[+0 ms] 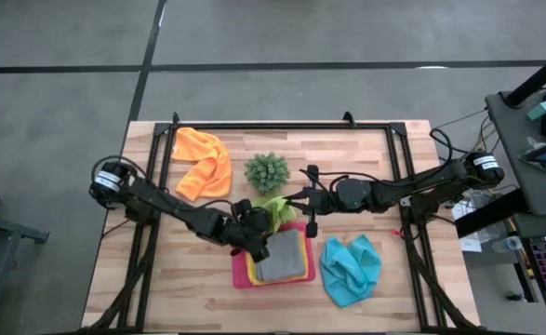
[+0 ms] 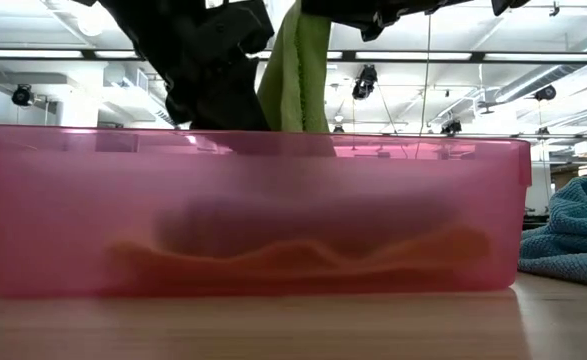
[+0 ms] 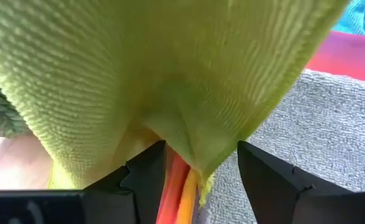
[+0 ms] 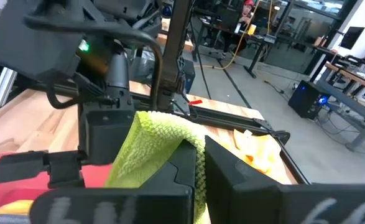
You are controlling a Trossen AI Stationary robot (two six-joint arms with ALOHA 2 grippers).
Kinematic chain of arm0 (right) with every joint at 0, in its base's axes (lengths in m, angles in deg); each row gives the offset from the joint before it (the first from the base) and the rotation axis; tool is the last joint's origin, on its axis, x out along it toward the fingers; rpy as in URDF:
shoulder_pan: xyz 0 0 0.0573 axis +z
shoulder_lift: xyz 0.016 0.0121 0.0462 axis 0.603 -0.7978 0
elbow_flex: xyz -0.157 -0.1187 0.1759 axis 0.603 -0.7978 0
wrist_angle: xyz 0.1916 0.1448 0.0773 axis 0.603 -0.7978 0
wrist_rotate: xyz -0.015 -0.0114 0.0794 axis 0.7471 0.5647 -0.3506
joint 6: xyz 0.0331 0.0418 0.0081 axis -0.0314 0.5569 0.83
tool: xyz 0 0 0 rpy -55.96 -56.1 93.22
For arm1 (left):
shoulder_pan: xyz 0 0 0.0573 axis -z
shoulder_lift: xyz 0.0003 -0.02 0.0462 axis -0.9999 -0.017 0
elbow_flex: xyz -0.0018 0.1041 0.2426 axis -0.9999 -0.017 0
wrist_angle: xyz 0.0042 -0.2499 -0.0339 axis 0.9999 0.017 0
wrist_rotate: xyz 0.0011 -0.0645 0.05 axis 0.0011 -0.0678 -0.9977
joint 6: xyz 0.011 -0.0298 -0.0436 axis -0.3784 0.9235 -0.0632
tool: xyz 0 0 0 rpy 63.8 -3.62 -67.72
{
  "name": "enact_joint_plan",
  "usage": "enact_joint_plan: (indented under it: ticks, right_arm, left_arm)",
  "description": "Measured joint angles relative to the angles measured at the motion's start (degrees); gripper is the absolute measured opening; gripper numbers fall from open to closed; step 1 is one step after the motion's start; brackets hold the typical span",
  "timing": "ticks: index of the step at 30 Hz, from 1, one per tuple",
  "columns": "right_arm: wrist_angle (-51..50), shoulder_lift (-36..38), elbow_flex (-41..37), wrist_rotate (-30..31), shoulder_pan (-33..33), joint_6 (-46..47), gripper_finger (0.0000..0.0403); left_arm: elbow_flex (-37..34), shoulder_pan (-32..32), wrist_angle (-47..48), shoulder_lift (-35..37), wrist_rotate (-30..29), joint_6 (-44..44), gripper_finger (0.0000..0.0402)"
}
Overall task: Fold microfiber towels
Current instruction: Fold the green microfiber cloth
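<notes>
The lime green towel (image 1: 277,212) hangs from my right gripper (image 1: 307,212), which is shut on it above the pink tray (image 1: 238,279). In the low view the towel (image 2: 295,80) drops toward the tray (image 2: 33,150). My left gripper (image 3: 201,155) is open over the tray's far left part. Its fingers stand on either side of the towel's lowest corner (image 3: 202,177). A grey towel (image 1: 282,259) lies folded in the tray on a yellow one (image 1: 254,272). The orange towel (image 1: 203,163) and the light blue towel (image 1: 352,270) lie crumpled on the table. My right gripper pinches the lime green towel near its upper edge (image 4: 170,134) between its two fingers, reaching roughly level from the table's right side. The cloth bunches at the fingers, and I cannot tell how many layers. The towel hangs slack below them, over the tray.
A small spiky green plant (image 1: 267,172) stands just beyond the tray, close to both grippers. The table's black frame rails (image 1: 282,126) run along its edges. Bare wood shows at the near left (image 1: 161,288).
</notes>
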Motion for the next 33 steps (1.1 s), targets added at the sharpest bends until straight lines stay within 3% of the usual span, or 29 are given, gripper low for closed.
enact_joint_plan:
  ticks: [5,16,21,26,28,33]
  right_arm:
    - [0.0,0.0,0.0,0.0,0.0,0.0,0.0009]
    - [0.0,0.0,0.0,0.0,0.0,0.0,0.0009]
    - [0.0,0.0,0.0,0.0,0.0,0.0,0.0009]
    - [0.0,0.0,0.0,0.0,0.0,-0.1,0.0009]
    - [-0.1,0.0,0.0,0.5,0.0,-0.9,0.0009]
    - [-3.3,1.3,0.0,8.2,0.0,-3.1,0.0009]
  left_arm:
    - [-1.2,-0.1,-1.8,0.0,0.7,0.0,0.0182]
    - [-9.1,-1.8,-19.6,0.0,3.5,0.0,0.0145]
    - [-9.3,-2.9,-19.6,0.0,3.3,0.0,0.0102]
    - [-9.3,-2.9,-19.4,0.2,3.2,-0.5,0.0017]
    - [-9.3,-2.9,-18.8,1.2,3.2,-1.7,0.0007]
    - [-6.7,-3.0,-9.9,6.0,3.1,-6.5,0.0001]
